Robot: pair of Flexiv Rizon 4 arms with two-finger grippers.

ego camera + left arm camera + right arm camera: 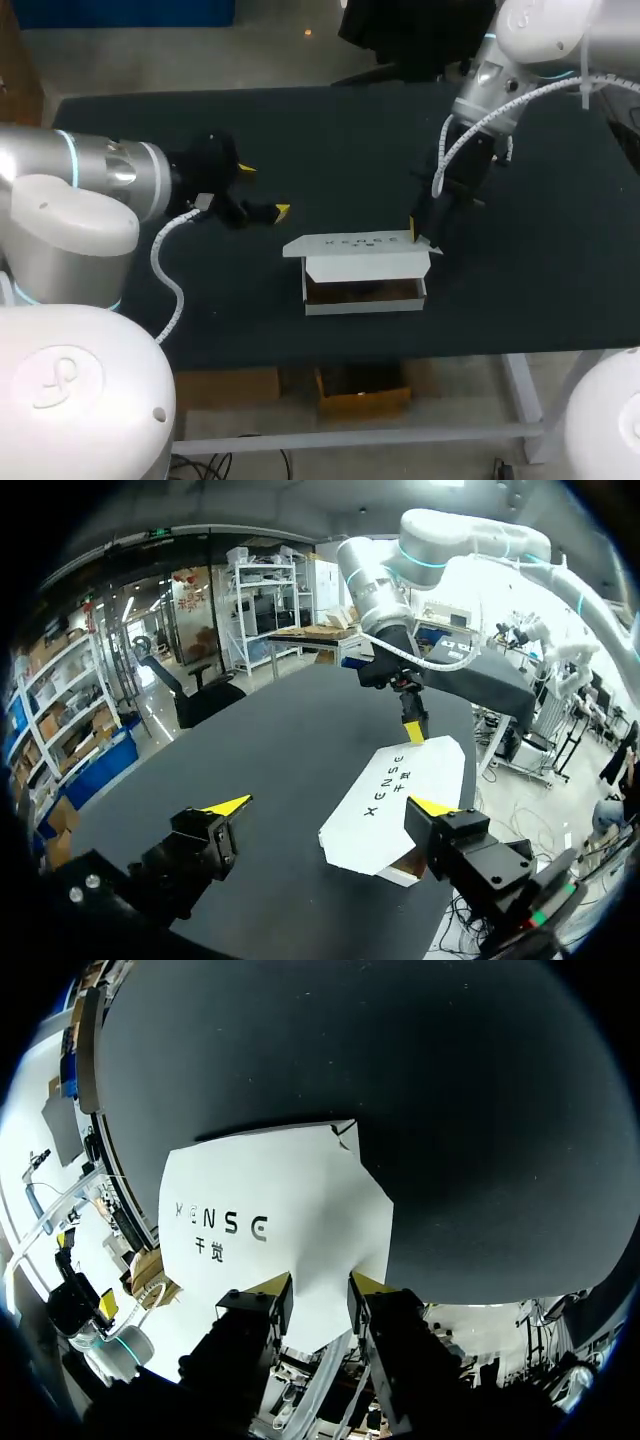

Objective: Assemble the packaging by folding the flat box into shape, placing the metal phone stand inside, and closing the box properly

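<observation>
A black table point(520, 290) fills most of the head view. The left arm point(90, 175) comes in from the left and the right arm point(500, 80) reaches down from the far right corner.

A white cardboard box point(362, 305), folded into shape, sits near the middle of the table, slightly toward the near edge. Its printed lid point(350, 243) is raised along the far side, leaving the near face open on a dark interior. What is inside cannot be made out.

The right gripper point(415, 235) is at the right end of the lid, touching its edge. Whether it grips the lid cannot be told.

The left gripper point(264, 190) hangs left of the box, well apart from it. Its fingers are spread wide and hold nothing.
</observation>
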